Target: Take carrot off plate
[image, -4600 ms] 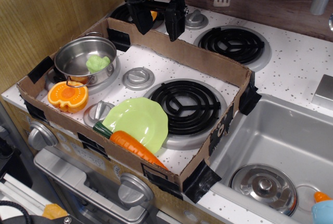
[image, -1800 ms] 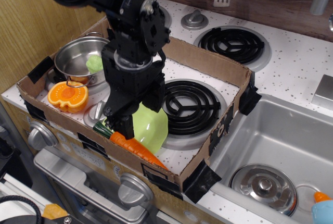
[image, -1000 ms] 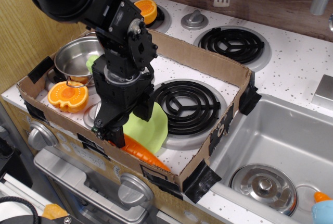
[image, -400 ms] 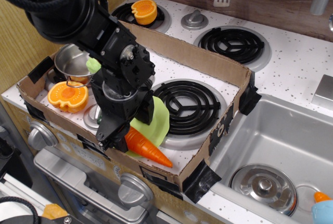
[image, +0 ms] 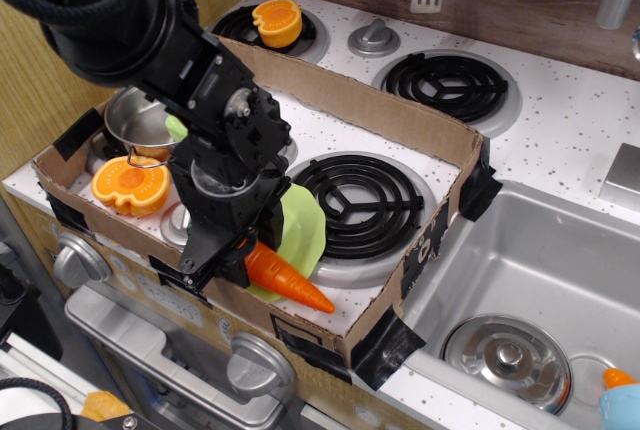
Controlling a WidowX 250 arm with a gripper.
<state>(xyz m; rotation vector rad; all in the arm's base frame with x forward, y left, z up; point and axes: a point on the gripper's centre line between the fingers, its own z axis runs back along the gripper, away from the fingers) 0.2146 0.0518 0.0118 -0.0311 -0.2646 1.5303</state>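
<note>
The orange carrot [image: 287, 279] lies at the front of the cardboard tray, its tip pointing right. Its green end is hidden behind my black gripper [image: 228, 261], which is shut on the thick orange part. The carrot looks slightly raised and tilted, over the front edge of the lime-green plate [image: 298, 231]. My arm covers most of the plate's left half; only its right part shows, next to the black burner [image: 362, 200].
A cardboard tray [image: 400, 125] walls in the stove top. A steel pot [image: 135, 120] with a pale green piece stands at the left, an orange pumpkin-like half [image: 128, 182] in front of it. Another orange half [image: 276, 20] sits behind the tray. A sink [image: 530, 290] is at the right.
My arm came down from the back onto the carrot's thick orange part and closed on it. The carrot has since swung and shifted, tip further right and slightly lifted.
</note>
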